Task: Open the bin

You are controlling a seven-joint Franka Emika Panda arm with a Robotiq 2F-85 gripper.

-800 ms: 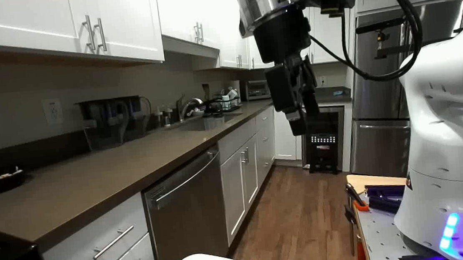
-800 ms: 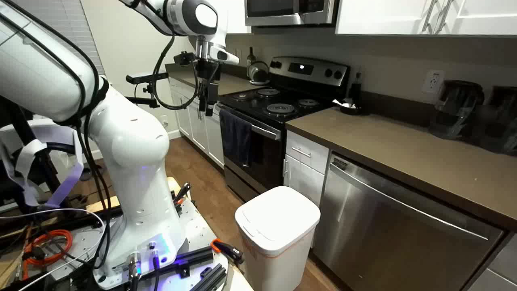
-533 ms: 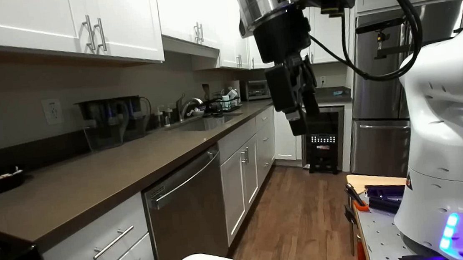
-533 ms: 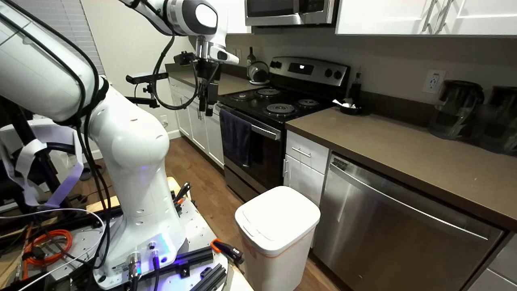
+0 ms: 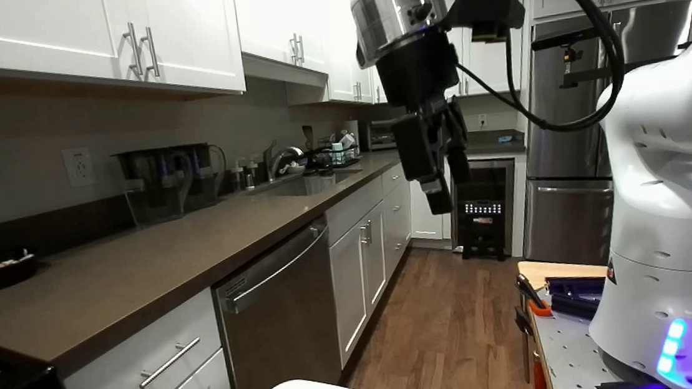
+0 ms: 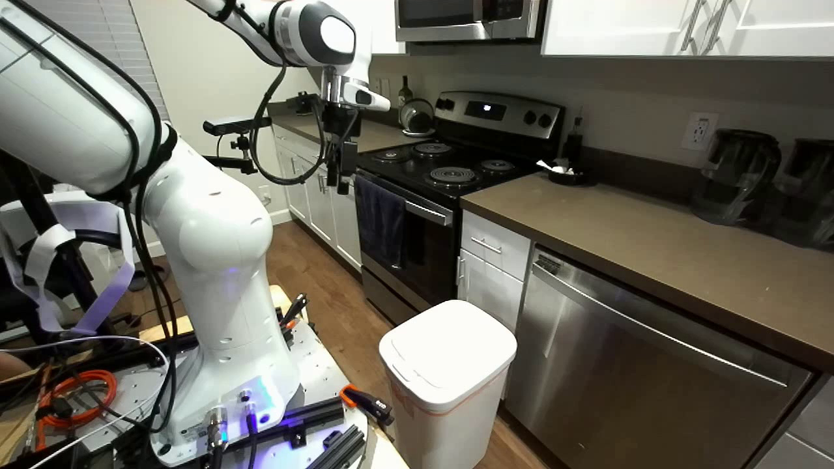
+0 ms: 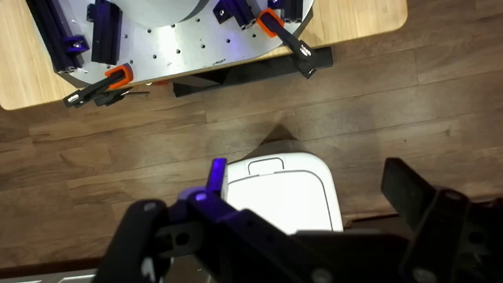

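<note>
While the jaws are spread, with nothing gripped between them, the closed bin (image 6: 448,391) is seen lower down, on the floor (image 7: 373,118) near the desk (image 7: 353,15). If the descent is misaligned, the presumed latch (image 7: 265,166) beside the lid (image 7: 287,200) may be missed and the bin tipped or shoved. White marks on a clamp (image 7: 290,40) and the farther stove display (image 6: 486,109) cannot be read.

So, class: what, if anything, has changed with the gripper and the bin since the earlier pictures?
In both exterior views the gripper has come slightly lower and toward the counter. Nothing was taken hold of or let go. The bin stayed in place, its lid closed.
</note>
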